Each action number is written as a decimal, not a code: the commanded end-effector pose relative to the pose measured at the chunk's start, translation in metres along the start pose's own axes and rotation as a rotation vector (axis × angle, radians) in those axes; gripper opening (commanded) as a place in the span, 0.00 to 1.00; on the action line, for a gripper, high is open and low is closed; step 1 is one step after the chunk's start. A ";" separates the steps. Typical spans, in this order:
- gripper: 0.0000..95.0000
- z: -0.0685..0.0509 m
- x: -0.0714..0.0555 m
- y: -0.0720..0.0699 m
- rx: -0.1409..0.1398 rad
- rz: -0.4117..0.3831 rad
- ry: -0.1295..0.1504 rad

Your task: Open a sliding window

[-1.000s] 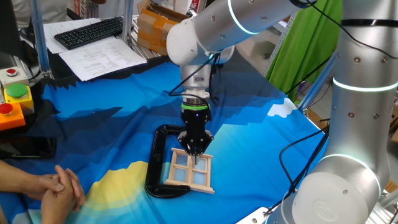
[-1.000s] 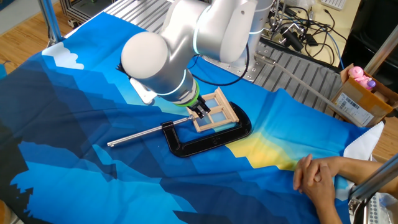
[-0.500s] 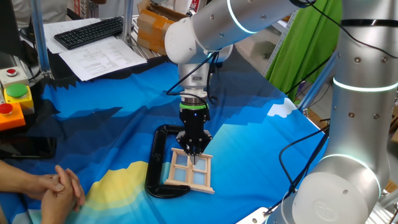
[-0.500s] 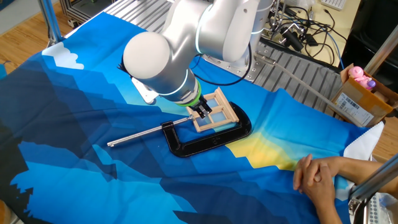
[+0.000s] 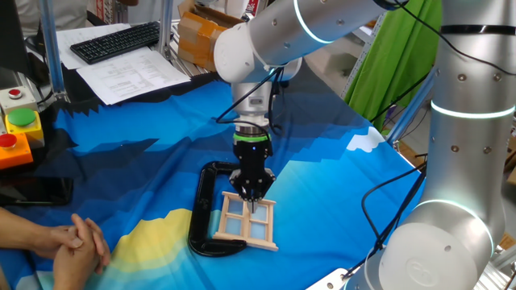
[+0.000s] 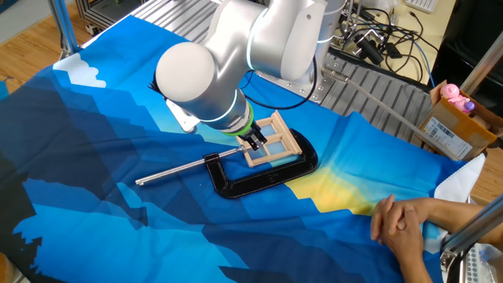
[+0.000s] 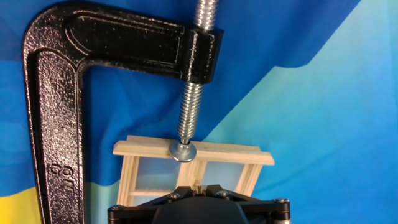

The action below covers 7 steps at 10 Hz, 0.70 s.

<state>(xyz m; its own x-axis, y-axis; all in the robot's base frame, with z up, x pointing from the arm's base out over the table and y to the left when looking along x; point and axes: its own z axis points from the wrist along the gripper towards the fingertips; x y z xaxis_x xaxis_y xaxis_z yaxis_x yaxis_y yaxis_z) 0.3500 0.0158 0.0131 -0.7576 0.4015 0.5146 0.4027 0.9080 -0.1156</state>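
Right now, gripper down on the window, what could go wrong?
1. The C-clamp screw pad presses the sliding window frame; if it pins the sash, a push could drag the whole assembly.
2. The gripper tips meet a thin cross bar; they may slip off.
3. A person's hands rest on the cloth nearby.

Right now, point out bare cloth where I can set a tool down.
Free: the dark blue cloth left of the clamp's screw rod. Crowded: around the sliding window, ringed by the black C-clamp under the gripper, and near the person's hands.
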 end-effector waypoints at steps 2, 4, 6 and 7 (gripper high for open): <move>0.00 -0.002 -0.002 -0.007 -0.014 -0.032 -0.019; 0.00 -0.012 0.000 -0.016 -0.012 -0.047 -0.018; 0.00 -0.030 0.003 -0.033 -0.007 -0.082 -0.048; 0.00 -0.039 0.004 -0.046 -0.016 -0.099 -0.063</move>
<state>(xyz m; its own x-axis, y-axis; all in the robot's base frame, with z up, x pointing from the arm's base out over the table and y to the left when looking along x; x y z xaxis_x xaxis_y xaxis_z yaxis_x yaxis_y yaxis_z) 0.3486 -0.0259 0.0509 -0.8196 0.3227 0.4735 0.3346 0.9403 -0.0617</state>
